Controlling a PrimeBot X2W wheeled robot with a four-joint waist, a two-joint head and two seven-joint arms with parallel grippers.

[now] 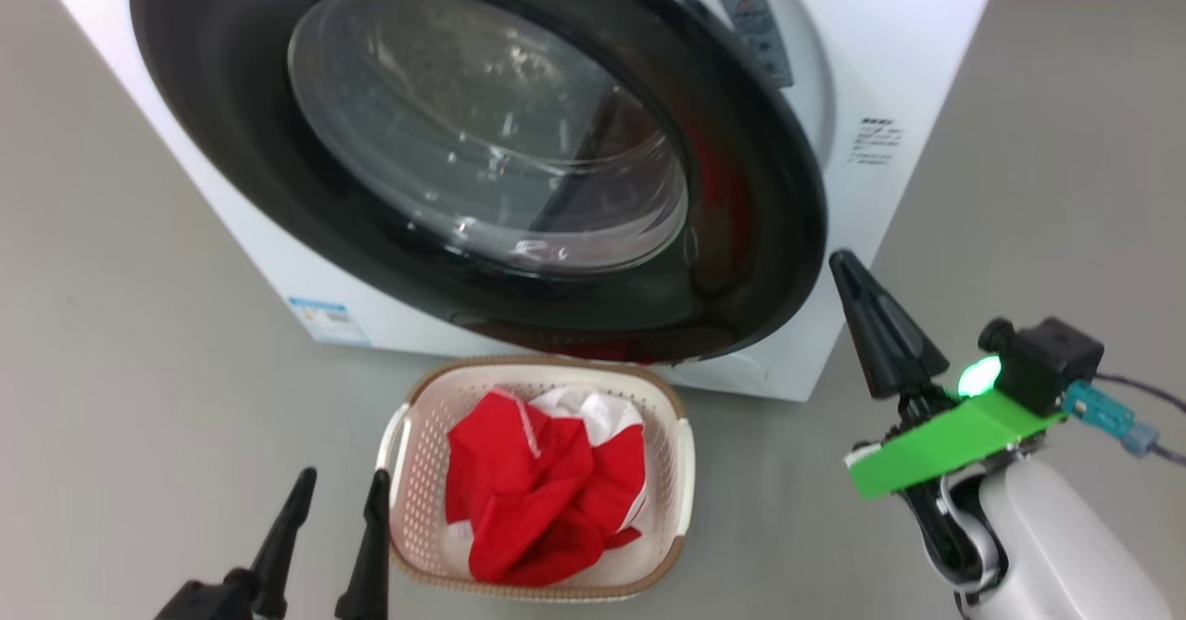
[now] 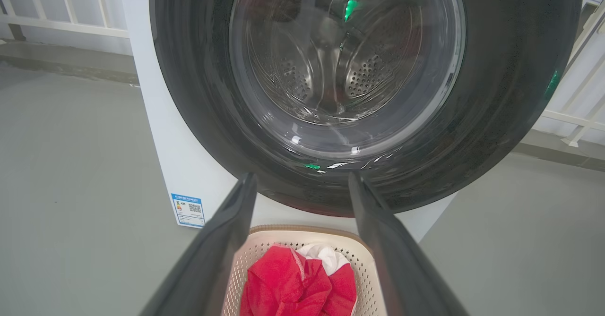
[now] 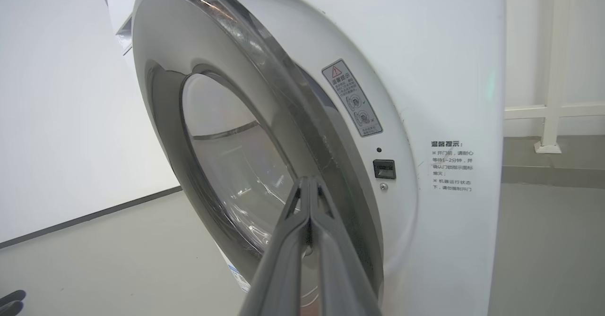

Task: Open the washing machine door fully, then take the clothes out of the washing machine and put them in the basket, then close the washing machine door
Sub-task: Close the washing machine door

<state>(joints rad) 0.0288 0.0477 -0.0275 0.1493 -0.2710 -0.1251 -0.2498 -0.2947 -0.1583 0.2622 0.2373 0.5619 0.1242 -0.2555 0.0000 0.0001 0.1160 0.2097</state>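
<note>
on the floor (image 1: 139, 370) before the washing machine (image 1: 889, 45): basket (image 1: 417, 472), clothes (image 1: 537, 490) lodged within. washing machine door (image 1: 232, 138) standing ajar, latch side at right. left pincer (image 1: 341, 481) released; right pincer (image 1: 845, 263) clenched, empty. the rim's right edge is best pushed squarely until latched.

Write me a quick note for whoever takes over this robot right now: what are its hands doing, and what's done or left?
Left gripper: open, empty, beside the small cream-white perforated plastic basket.
Right gripper: shut on nothing, tip by the free edge of the large round black-rimmed glass door; contact unclear.
Bright red and white fabric clothes: in the basket, on the floor before the big white boxy washing machine.
Done: clothes unloaded.
Left: door stands ajar; push it shut.
</note>
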